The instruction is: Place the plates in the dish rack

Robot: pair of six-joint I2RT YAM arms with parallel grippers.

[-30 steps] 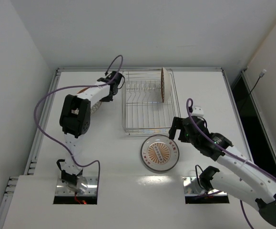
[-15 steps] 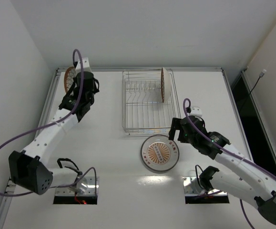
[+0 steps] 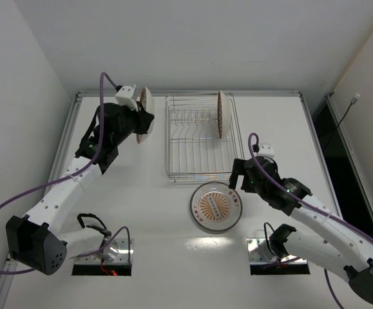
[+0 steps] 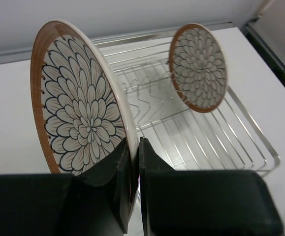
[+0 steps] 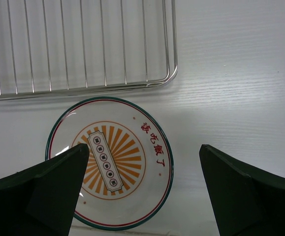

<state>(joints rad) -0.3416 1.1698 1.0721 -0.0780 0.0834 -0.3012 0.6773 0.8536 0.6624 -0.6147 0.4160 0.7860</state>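
With our left gripper clamped on a small round floral plate held upright just beside the silver wire dish rack, we judge it must next be slotted in, while our right gripper hangs wide open and empty over the large round sunburst plate lying flat on the table.

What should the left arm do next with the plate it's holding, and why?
Probably carry it sideways over the dish rack toward a free slot in the tines. The left pincer is shut on the floral plate at its rim, holding it upright just outside the rack's left edge, and only one other plate stands inside, at its right end.
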